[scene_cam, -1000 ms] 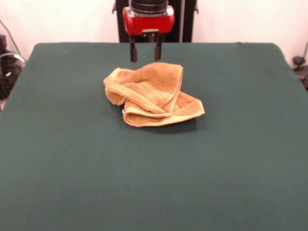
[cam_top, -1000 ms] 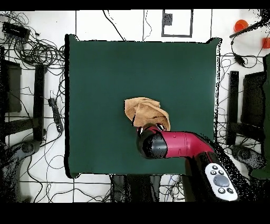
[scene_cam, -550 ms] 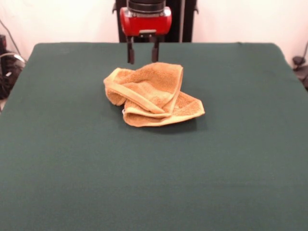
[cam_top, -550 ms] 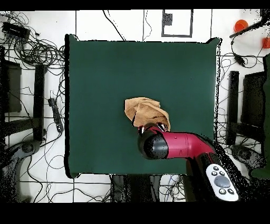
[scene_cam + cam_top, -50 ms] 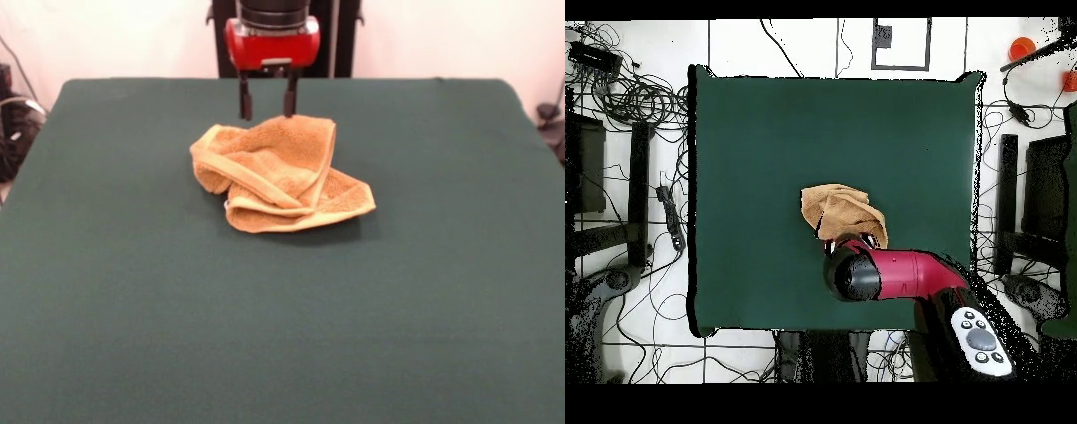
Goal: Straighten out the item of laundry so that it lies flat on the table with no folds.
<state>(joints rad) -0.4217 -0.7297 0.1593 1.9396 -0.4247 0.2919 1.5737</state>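
Note:
The item of laundry (image 5: 278,173) is a golden-orange towel lying crumpled and folded over itself on the dark green table (image 5: 282,309), a bit behind its middle. A paler woven band runs across its top fold. In the overhead view the towel (image 5: 840,212) shows just above the red arm, which covers its lower edge. My gripper (image 5: 266,102) hangs just above the towel's far edge, open, with nothing between its two dark fingers (image 5: 246,99). In the overhead view the arm's head hides the gripper.
The red arm (image 5: 900,276) reaches in from the table's lower right edge in the overhead view. Cables and stands lie on the floor around the table (image 5: 765,130). An orange cup (image 5: 1022,47) sits off the table at the upper right.
The gripper has shifted slightly sideways back toward the towel's far edge. The towel has not moved.

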